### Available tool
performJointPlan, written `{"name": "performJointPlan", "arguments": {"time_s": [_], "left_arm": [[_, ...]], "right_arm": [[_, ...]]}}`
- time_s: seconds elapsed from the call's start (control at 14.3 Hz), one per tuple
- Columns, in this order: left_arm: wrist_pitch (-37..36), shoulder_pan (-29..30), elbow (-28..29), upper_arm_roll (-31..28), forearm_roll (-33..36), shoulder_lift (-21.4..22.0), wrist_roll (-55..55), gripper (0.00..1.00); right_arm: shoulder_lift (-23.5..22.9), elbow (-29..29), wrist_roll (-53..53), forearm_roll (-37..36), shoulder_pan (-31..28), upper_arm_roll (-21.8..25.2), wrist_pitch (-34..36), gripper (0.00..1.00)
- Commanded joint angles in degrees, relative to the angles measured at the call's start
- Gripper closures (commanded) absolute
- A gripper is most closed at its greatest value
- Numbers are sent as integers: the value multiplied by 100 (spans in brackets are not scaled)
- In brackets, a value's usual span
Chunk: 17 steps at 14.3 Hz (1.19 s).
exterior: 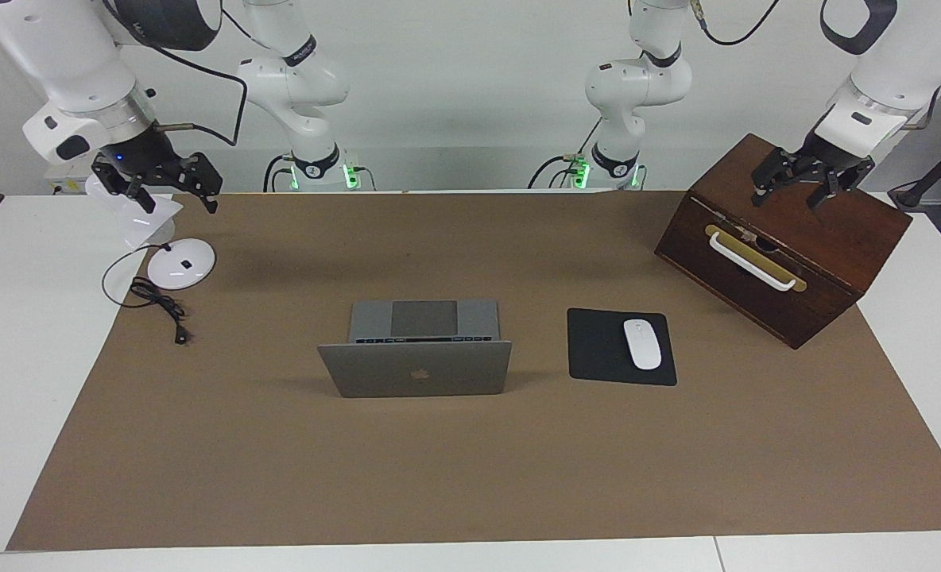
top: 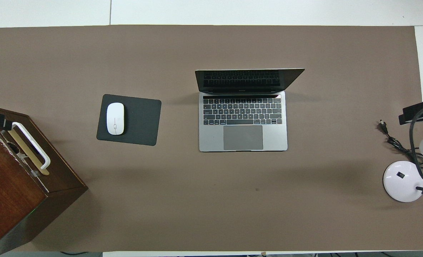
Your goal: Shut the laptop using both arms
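The silver-grey laptop [exterior: 415, 369] [top: 243, 121] stands open in the middle of the brown mat, its lid upright with the apple logo turned away from the robots and its dark keyboard toward them. My left gripper [exterior: 792, 195] hangs open above the wooden box at the left arm's end of the table. Over the white lamp at the right arm's end, my right gripper [exterior: 178, 202] is open too. Both grippers are well away from the laptop and hold nothing.
A dark wooden box [exterior: 780, 238] [top: 22, 178] with a white handle stands at the left arm's end. A black mouse pad [exterior: 620, 346] [top: 129, 119] with a white mouse [exterior: 642, 343] [top: 115, 118] lies beside the laptop. A white lamp base [exterior: 182, 263] [top: 402, 180] and black cable [exterior: 160, 306] sit at the right arm's end.
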<state>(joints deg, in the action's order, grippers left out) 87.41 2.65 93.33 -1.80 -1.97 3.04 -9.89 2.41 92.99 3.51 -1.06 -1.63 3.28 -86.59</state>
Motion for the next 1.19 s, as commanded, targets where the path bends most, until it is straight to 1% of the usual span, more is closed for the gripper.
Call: {"name": "performJointPlan", "arguments": {"time_s": [0.0, 0.42, 1.12], "left_arm": [[13, 43, 107, 48, 118, 127, 57, 0], [-13, 43, 133, 48, 127, 144, 5, 0], [31, 17, 151, 48, 127, 145, 57, 0]], "right_arm": [[93, 105, 168, 106, -75, -38, -95, 0], [93, 114, 229, 97, -197, -38, -95, 0], [102, 141, 212, 97, -189, -38, -103, 0]]}}
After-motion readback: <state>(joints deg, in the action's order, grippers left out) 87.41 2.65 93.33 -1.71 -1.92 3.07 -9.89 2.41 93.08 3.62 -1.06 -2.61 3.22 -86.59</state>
